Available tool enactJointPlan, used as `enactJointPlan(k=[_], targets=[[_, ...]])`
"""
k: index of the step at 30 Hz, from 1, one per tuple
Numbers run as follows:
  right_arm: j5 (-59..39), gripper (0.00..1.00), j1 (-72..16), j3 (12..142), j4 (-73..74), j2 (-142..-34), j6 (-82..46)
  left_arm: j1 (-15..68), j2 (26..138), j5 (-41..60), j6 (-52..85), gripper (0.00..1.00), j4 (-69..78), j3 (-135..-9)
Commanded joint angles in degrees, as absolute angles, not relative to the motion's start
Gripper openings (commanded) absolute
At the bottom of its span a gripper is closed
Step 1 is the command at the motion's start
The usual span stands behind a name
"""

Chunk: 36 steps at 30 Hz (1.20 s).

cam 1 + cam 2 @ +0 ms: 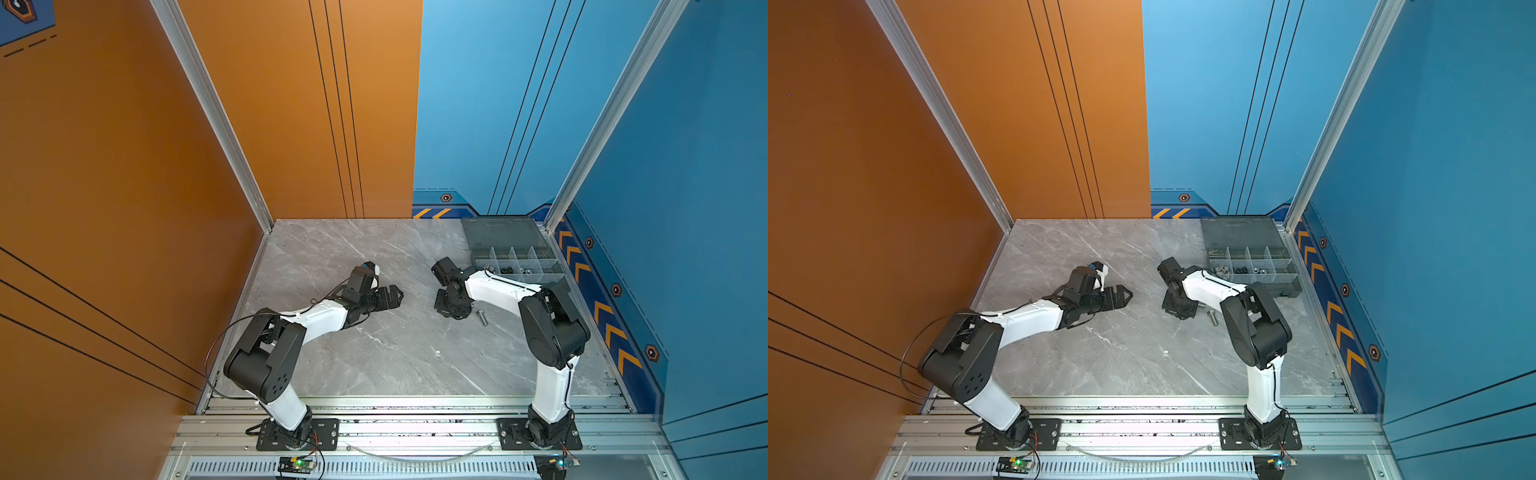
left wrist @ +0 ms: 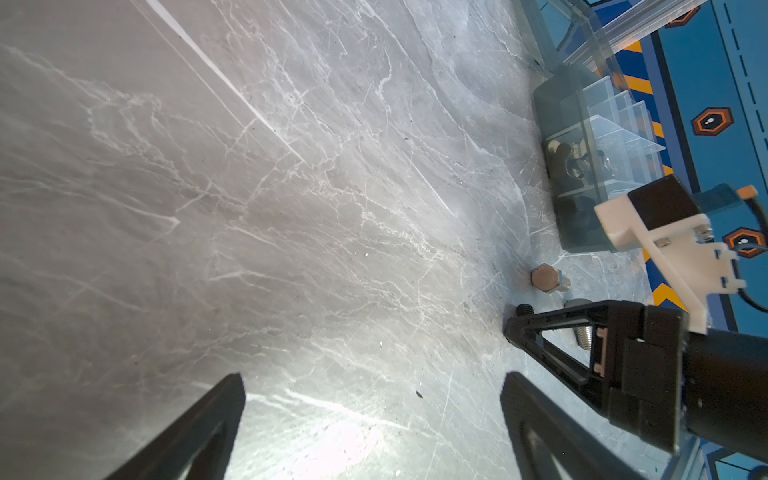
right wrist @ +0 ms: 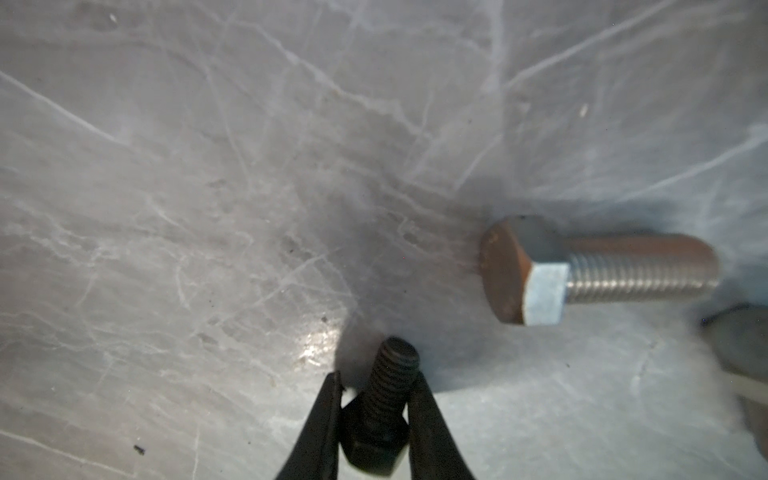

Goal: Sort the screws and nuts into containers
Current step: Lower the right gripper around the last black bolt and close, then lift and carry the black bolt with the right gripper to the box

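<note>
Right wrist — right gripper (image 3: 376,376) pinches black screw (image 3: 384,409) (silver screw (image 3: 590,272) beside).

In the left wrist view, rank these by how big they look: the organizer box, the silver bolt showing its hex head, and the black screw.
Largest: organizer box.
Then: silver bolt.
Smallest: black screw, but only its threaded tip shows, so unsure.

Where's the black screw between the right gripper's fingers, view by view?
In a top view: hidden under the right gripper.
In a top view: same, hidden under it.
Left wrist: threaded end of the black screw pokes out at that gripper's tip.
Right wrist: the screw sits in the grip, thread outward.
Shared landmark: the right gripper; wrist views also share the silver hex bolt.
</note>
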<state>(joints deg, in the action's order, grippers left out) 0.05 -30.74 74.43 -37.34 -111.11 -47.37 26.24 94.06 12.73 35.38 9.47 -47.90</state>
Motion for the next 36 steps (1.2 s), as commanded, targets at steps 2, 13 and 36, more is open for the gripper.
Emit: enactJointPlan(k=[2, 13, 36], targets=[[-0.46, 0.02, -29.97, 71.61, -35.09, -110.42, -43.29, 25.84, 93.29, 13.65, 34.97, 0.98, 9.48, -47.17], [-2.89, 0.00, -23.03, 74.39, -36.90, -96.58, -35.70, 25.62, 93.60, 13.67, 35.05, 0.98, 9.47, -47.63], [0.98, 0.00, 1.56, 77.59, -39.34, -102.73, -35.42, 26.00, 95.00, 13.71, 35.43, 0.98, 8.60, -50.05]])
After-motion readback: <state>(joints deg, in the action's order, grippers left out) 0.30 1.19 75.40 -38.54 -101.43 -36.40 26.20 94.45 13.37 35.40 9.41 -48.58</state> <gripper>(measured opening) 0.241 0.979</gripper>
